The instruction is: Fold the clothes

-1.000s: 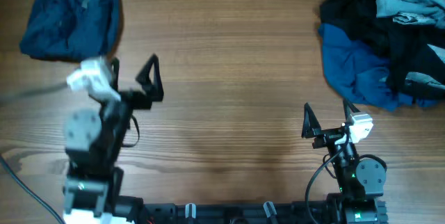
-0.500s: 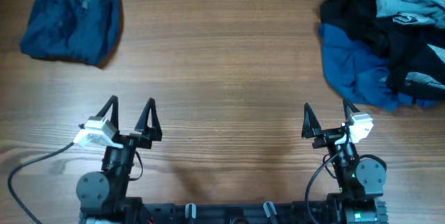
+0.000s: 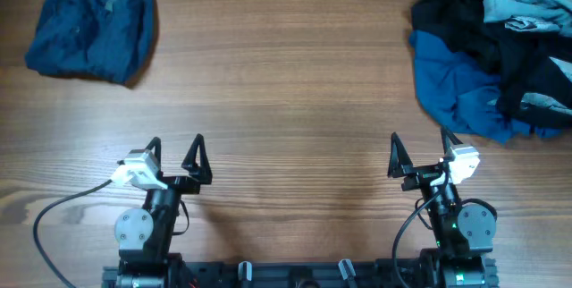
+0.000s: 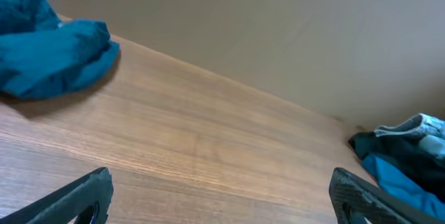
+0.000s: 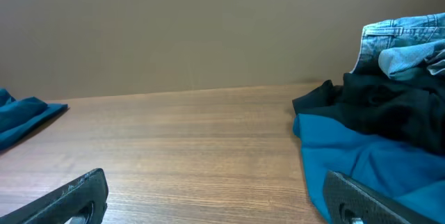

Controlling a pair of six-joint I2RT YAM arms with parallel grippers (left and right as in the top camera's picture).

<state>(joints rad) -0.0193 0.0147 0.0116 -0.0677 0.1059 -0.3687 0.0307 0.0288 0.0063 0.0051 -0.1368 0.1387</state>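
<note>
Black fingers of the left gripper stand wide apart over bare wood, holding and touching nothing. Well beyond them, at the far left corner of the table, lies a navy bundle, seemingly folded, though its creases blur. Further right, the right gripper is likewise spread wide and empty. A heap of bright blue, black and pale denim clothes sits at the far right edge. Brown wood grain runs across the surface, with a plain beige wall behind.
</note>
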